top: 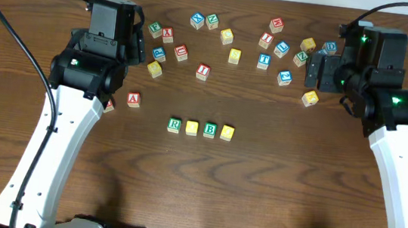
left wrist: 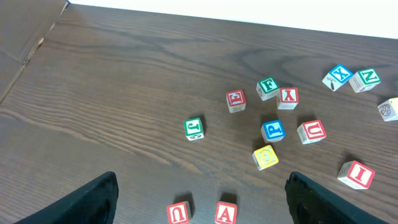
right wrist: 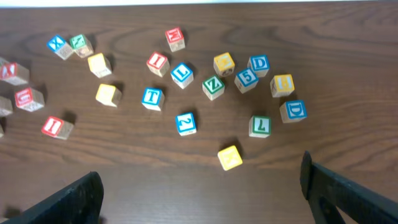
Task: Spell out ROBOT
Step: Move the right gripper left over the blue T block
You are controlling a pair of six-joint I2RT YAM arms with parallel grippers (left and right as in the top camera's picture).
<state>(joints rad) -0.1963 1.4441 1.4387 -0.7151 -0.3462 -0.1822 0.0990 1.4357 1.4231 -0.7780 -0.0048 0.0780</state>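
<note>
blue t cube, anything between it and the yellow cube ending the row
Nothing: in the overhead view the stretch from the blue T cube down to the row's last yellow cube is bare.

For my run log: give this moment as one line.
cube row: four placed | blue T cube: not placed | left tool: open | right tool: open

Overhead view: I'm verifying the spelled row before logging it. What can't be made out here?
- Overhead: markings on the row's two yellow wooden cubes, too small to read.
- Overhead: a blue-lettered wooden cube, partly covered by the black right arm.
- Left wrist: the red-lettered U wooden cube, cut by the bottom edge.
</note>
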